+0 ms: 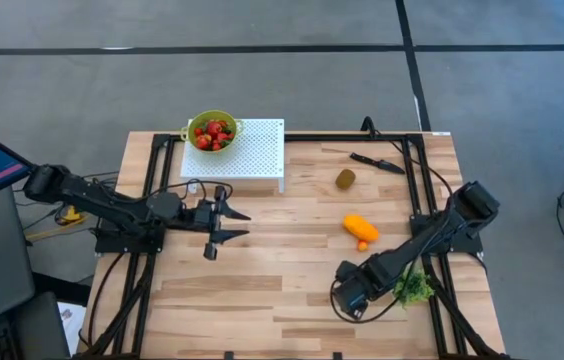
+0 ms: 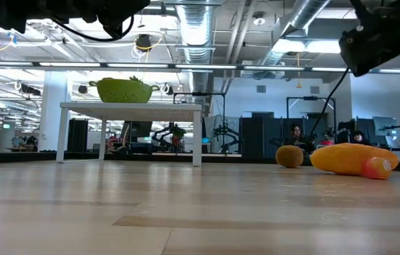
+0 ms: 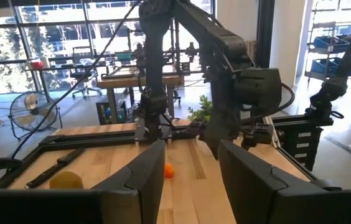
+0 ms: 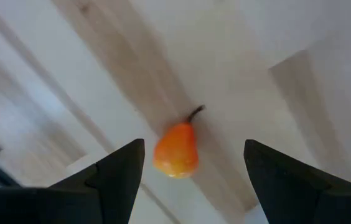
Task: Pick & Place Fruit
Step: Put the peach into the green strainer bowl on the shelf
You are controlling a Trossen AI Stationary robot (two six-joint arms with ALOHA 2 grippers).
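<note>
The right end effector [image 1: 347, 300] hangs with its fingers spread wide and empty over the table [image 1: 262, 290]; directly below it, between the fingers [image 4: 122, 168], lies a small orange pear-shaped fruit [image 4: 177, 149] with a dark stem. Farther out sit the elongated orange fruit [image 1: 360, 228] and the brownish kiwi [image 1: 346, 179]. The left end effector [image 1: 224, 222] hovers partly parted and empty beside a white perforated stand [image 1: 247, 150] carrying a green colander [image 1: 197, 122] of red berries [image 1: 213, 133].
</note>
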